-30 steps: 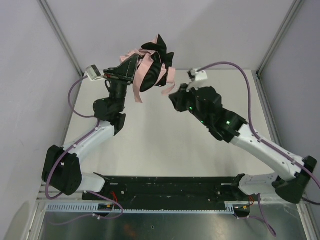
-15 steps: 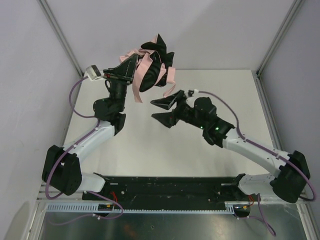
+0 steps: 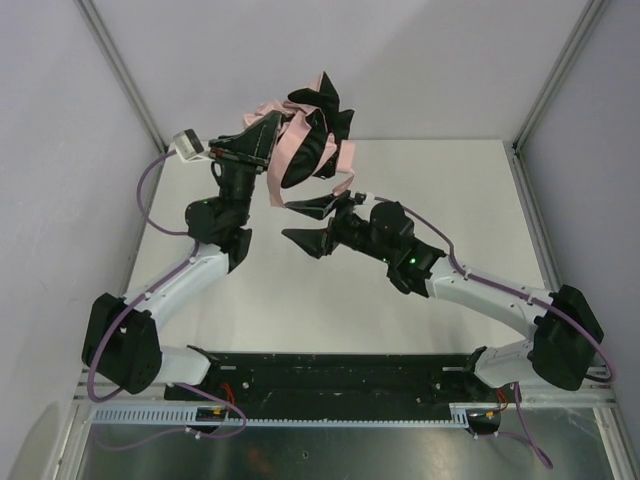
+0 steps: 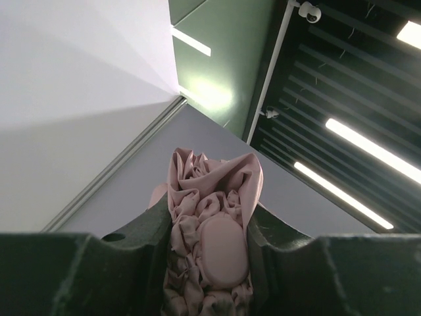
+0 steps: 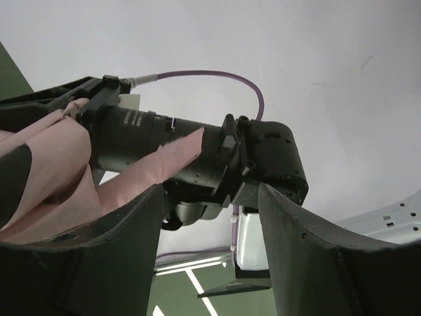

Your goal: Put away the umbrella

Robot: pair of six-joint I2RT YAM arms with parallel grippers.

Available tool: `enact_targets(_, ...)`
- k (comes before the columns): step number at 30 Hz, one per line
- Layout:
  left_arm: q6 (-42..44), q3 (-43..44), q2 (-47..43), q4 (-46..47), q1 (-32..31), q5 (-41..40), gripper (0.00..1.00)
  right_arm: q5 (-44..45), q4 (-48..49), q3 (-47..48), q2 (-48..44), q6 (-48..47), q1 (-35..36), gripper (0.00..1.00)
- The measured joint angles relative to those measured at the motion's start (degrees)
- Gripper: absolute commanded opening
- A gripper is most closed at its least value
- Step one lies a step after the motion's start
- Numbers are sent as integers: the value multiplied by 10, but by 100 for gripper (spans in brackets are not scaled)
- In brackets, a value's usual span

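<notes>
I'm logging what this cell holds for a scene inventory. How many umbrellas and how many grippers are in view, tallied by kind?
Umbrella: 1
Grippers: 2 (left gripper, clamped on the pink fabric; right gripper, open and empty)
Total: 3

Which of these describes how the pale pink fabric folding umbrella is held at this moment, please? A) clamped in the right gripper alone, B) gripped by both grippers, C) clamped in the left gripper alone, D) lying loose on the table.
C: the left wrist view shows the pale pink fabric folding umbrella squeezed in the left gripper, while the right gripper stands open, gripping nothing.
</notes>
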Motion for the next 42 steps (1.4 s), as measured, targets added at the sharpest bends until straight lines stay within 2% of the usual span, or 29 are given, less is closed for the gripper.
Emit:
enact_targets(15, 16, -5, -28, 1, -12, 17, 0, 20, 63, -2, 24, 11, -3, 62)
enact_targets(19, 2, -22, -32, 5, -12, 9, 0, 19, 94, -2, 35, 12, -5, 66)
enact_targets(31, -71, -58, -32, 3, -23, -73, 0, 3, 123, -2, 58, 12, -10, 55)
enact_targets(42, -112, -131, -32, 3, -32, -117, 0, -22, 116, -2, 61, 12, -18, 51)
